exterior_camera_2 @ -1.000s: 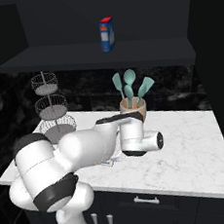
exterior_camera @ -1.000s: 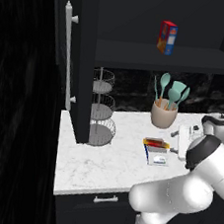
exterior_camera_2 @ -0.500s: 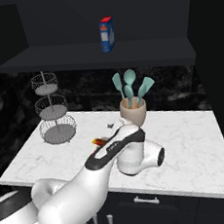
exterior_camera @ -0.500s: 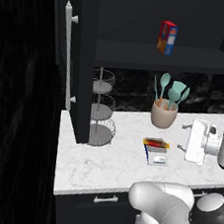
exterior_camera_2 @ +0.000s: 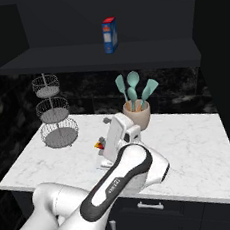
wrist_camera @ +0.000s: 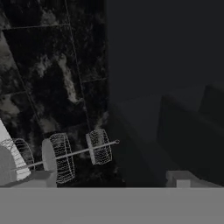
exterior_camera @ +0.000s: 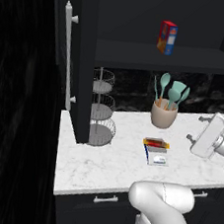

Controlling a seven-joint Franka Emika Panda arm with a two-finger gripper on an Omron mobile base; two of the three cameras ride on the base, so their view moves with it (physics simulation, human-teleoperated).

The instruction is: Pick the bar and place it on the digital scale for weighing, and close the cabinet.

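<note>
Left base view: the slim red-and-yellow wrapped bar (exterior_camera: pixel 156 143) lies on the small flat grey-topped digital scale (exterior_camera: pixel 156 153), centre frame. The tall black cabinet door (exterior_camera: pixel 85 61), upper left, stands open; closing it likely comes next.

Right base view: the arm's gripper (exterior_camera_2: pixel 108 123) sits mid-frame.

Hand view: the dark fingertips (wrist_camera: pixel 183 178) appear spread, holding nothing.

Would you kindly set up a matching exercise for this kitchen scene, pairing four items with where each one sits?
Things:
1. bar
2. box
3. utensil crock
4. wire tiered stand

Places:
A. on the dark shelf above the counter
B. on the counter by the open cabinet door
C. lying on the digital scale
D. on the counter at the back wall, holding teal utensils

Pairs: 1-C, 2-A, 3-D, 4-B
</note>
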